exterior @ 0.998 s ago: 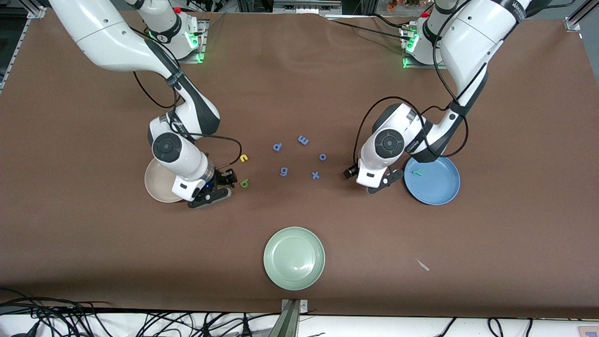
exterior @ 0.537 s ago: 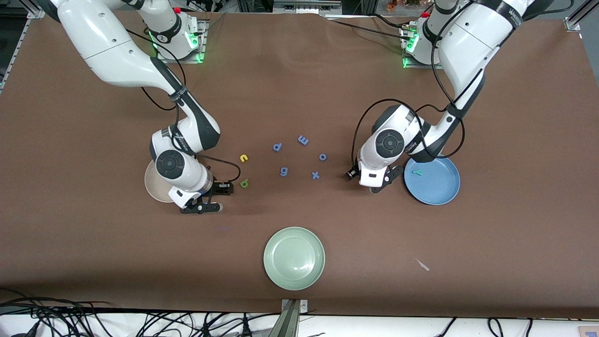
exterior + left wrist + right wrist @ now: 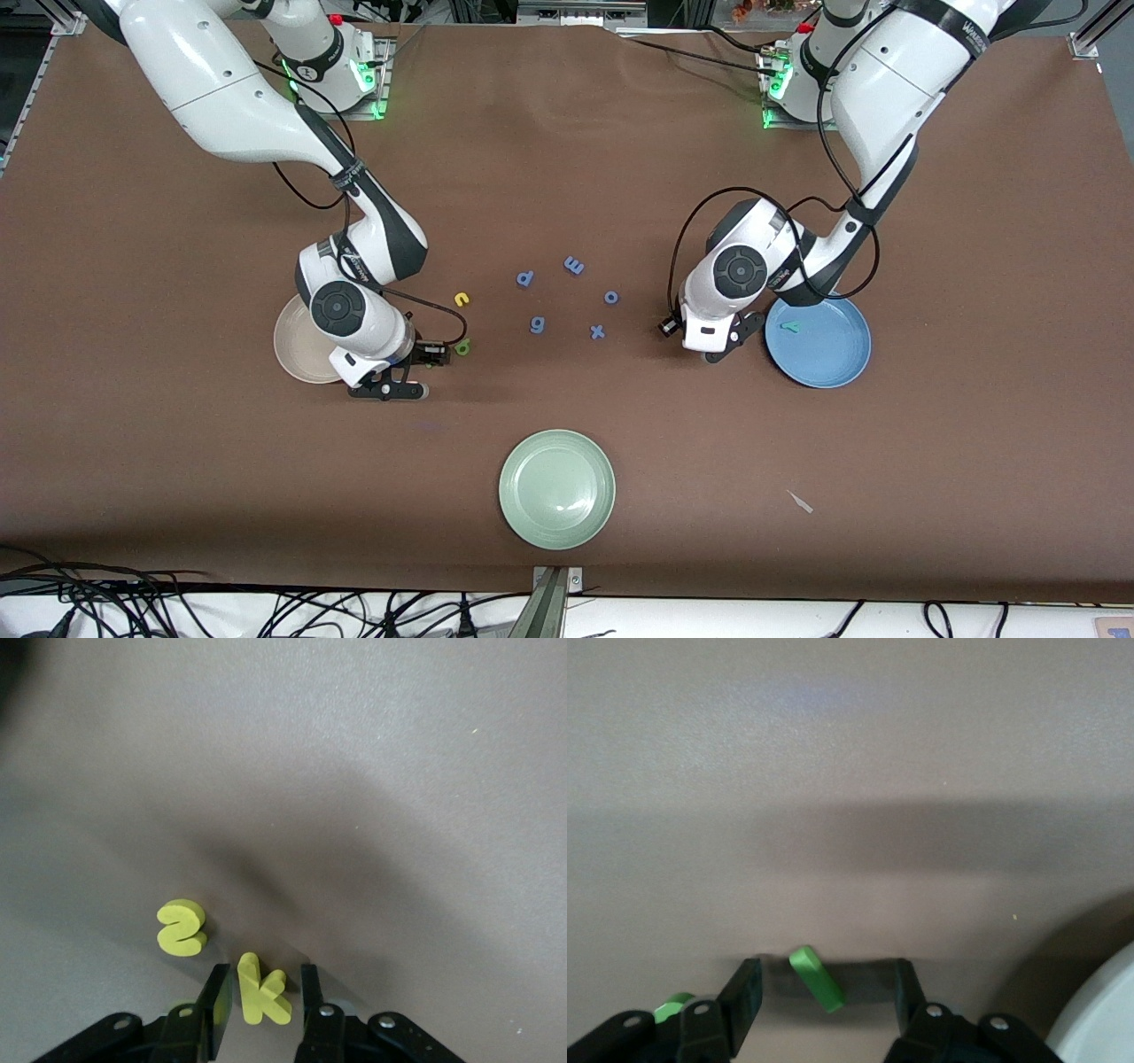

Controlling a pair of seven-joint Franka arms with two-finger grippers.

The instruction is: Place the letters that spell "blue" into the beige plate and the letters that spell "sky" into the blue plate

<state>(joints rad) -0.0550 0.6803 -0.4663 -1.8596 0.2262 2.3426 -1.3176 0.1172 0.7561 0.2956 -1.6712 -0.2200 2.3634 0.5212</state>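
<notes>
Left gripper [image 3: 261, 979], low on the table beside the blue plate [image 3: 833, 368], has its fingers [image 3: 217, 997] closing on the yellow k [image 3: 264, 999]; the yellow s [image 3: 182, 927] lies just beside it, and the teal y [image 3: 788, 326] sits in the plate.

Right gripper [image 3: 824, 988], down next to the beige plate [image 3: 292, 354], stands spread astride the green l [image 3: 817, 978], touching it on neither side; the green b [image 3: 462, 347] and yellow u [image 3: 461, 299] wait close by, the u farther from the camera.

Hazards, as judged: the grip on the k may be shallow, so the light foam could twist or pop free on the lift; a finger could drag the neighbouring s; the l lies askew between the right jaws, so closing may spin it or catch one end only.
</notes>
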